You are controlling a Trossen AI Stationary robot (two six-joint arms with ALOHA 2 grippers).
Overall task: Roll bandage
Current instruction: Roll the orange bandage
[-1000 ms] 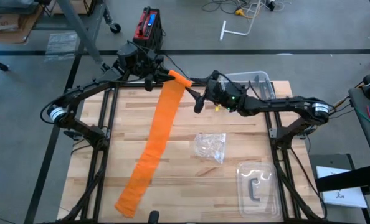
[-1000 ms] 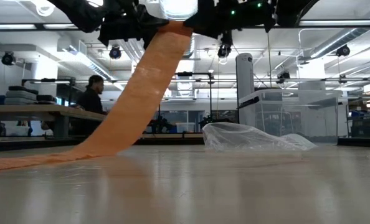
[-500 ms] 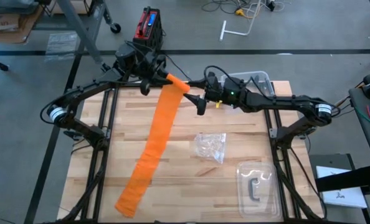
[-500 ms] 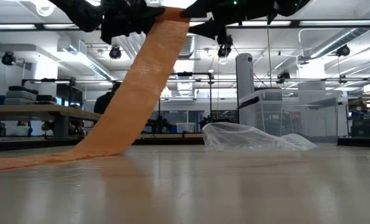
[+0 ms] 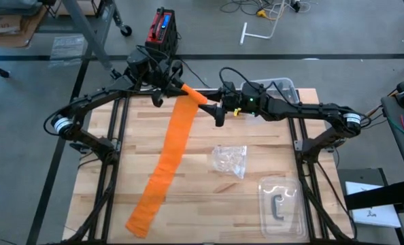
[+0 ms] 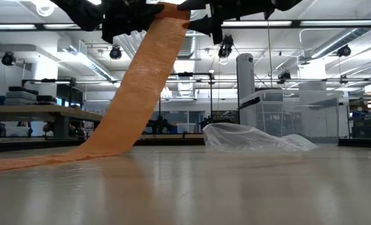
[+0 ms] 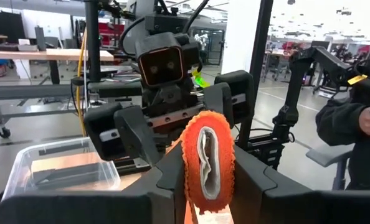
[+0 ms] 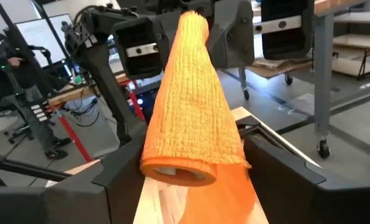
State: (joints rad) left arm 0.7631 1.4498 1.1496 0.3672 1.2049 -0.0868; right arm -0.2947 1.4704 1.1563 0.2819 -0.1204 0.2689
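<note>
The left gripper (image 5: 177, 87) is pinching the rolled end of the bandage (image 5: 168, 151) between its closed fingers (image 7: 167, 168), up at the table's (image 5: 256, 153) far edge. The right gripper (image 5: 210, 109) is meeting it head-on, its fingers (image 8: 119, 165) standing apart on either side of the roll; whether they are pressing it cannot be told. From the roll, the orange strip is hanging down and trailing flat toward the near left corner. A crumpled clear wrapper (image 5: 230, 160) is lying beside it. A clear bin (image 5: 281, 88) is sitting at the far right, and a clear lid (image 5: 281, 206) near the front right has a grey handle (image 5: 277, 207).
</note>
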